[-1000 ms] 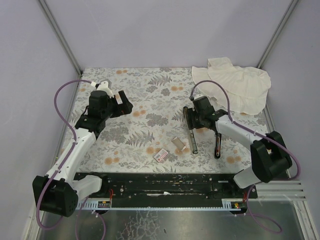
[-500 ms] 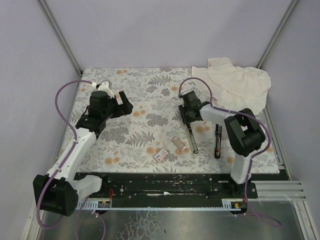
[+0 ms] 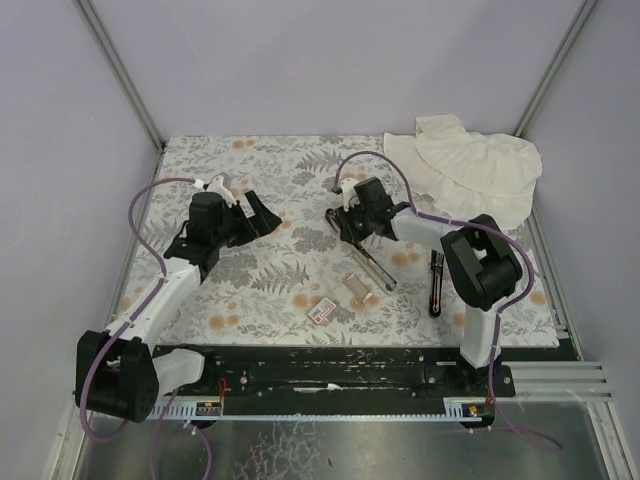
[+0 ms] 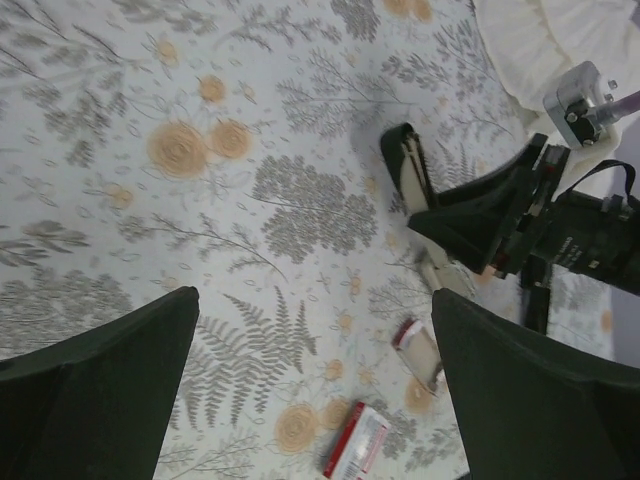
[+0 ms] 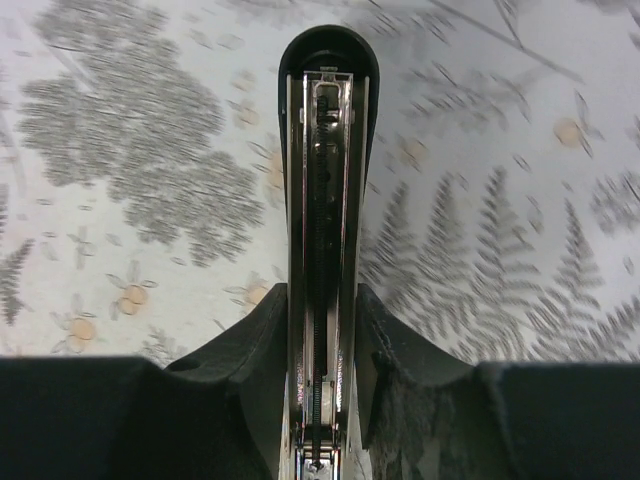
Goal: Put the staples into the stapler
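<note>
The stapler point(image 3: 372, 265) lies open on the floral mat, a long black body with its silver staple channel facing up. My right gripper point(image 3: 345, 222) is shut on its far end; in the right wrist view the fingers point(image 5: 250, 350) clamp both sides of the stapler point(image 5: 325, 150). The staples' white sleeve with a pink-red label point(image 3: 322, 311) and the tray point(image 3: 357, 289) lie near the mat's front. My left gripper point(image 3: 262, 212) is open and empty, left of the stapler. In its view, the gripper point(image 4: 312, 300) frames the sleeve point(image 4: 358, 443) and the tray point(image 4: 420, 350).
A crumpled white cloth point(image 3: 470, 165) lies at the back right corner. A slim black object with a red stripe point(image 3: 436, 283) lies right of the stapler. A black rail point(image 3: 330, 365) runs along the mat's near edge.
My right gripper has swung the stapler's far end left and toward the back, so it now lies diagonally. My left gripper has shifted right toward the middle.
</note>
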Motion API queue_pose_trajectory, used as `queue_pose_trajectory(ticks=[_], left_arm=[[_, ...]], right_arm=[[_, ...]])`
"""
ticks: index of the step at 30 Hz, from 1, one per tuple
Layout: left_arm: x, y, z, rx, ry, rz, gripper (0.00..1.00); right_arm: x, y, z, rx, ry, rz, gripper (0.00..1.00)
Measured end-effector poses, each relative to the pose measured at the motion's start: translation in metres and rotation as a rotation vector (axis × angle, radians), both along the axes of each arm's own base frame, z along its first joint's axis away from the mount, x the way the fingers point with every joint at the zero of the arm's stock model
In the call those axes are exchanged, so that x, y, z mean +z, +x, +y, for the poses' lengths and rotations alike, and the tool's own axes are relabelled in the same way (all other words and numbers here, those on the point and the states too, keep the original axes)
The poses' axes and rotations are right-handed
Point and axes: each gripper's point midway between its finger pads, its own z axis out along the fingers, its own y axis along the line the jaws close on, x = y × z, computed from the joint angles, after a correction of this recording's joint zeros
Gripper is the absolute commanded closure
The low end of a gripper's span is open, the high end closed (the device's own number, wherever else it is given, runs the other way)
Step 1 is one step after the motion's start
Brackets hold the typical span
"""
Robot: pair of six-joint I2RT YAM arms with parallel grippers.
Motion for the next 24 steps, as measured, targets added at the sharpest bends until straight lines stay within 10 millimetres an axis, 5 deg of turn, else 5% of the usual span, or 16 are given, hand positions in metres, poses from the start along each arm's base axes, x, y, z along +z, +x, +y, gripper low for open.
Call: queue_pose_trajectory(ticks=[11, 24], left_arm=[[-0.038, 0.009, -0.041, -0.077, -0.246, 0.144, 0.03], [-0.065, 0.014, -0.064, -0.145, -0.367, 0.249, 0.43]], right_arm=[[0.017, -0.059, 0.079, 0.374, 0.147, -0.153, 0.87], [0.039, -0.074, 0.09, 0.456, 0.229, -0.249, 0.86]])
